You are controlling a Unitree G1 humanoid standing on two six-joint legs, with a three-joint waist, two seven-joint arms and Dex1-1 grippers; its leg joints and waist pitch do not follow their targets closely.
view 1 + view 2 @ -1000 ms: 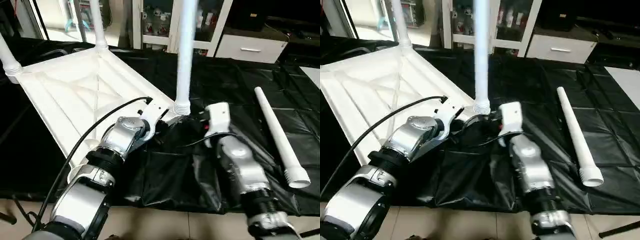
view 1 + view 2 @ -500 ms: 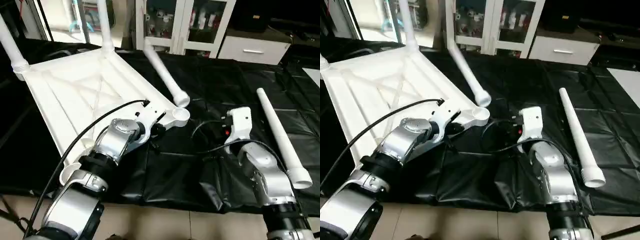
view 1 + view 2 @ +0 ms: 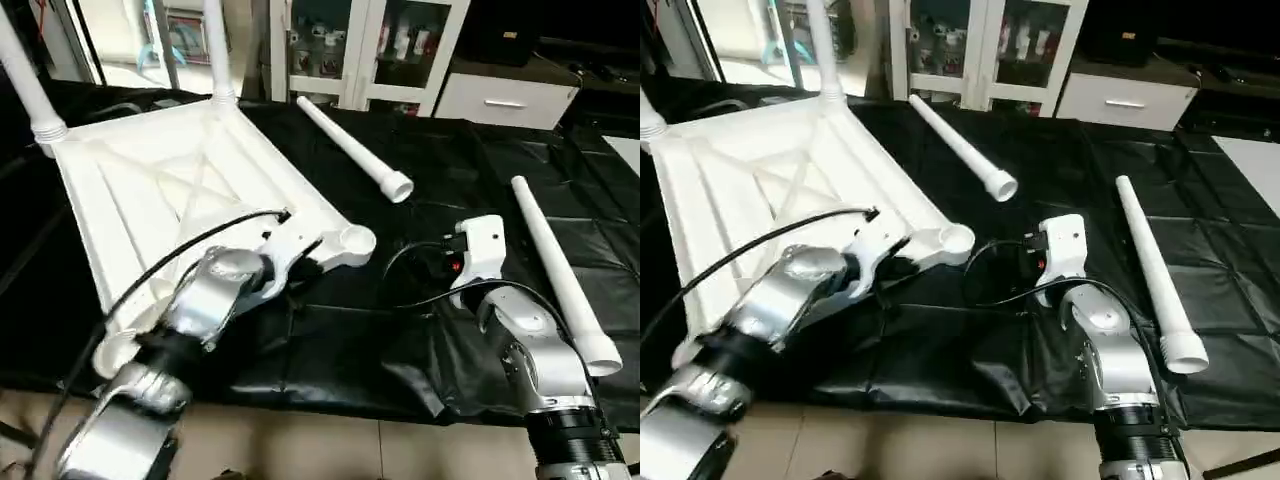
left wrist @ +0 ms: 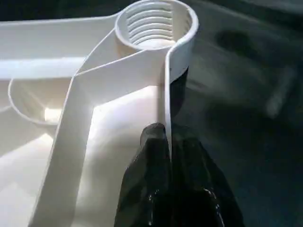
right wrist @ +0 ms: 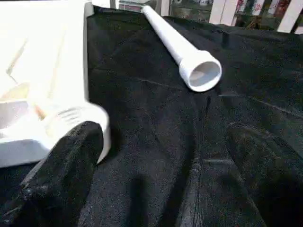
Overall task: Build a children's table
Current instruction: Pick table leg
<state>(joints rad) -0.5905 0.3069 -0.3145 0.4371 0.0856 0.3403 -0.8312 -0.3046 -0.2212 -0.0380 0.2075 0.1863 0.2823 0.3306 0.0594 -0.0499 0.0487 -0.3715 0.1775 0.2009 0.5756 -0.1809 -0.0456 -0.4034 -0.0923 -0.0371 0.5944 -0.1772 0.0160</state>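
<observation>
Your left gripper (image 4: 169,142) pinches the table top's (image 3: 150,190) rim just short of its empty corner socket (image 4: 156,21), turning it, while your right gripper (image 5: 156,175), spread wide, faces the loose leg (image 5: 177,42) lying just ahead on the worktop (image 3: 450,160)

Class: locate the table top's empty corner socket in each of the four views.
Left eye view: empty corner socket, centre.
Right eye view: socket just left of centre.
Left wrist view: socket beyond the left end effector.
Right wrist view: socket behind one black finger.
Shared landmark: black cover.
</observation>
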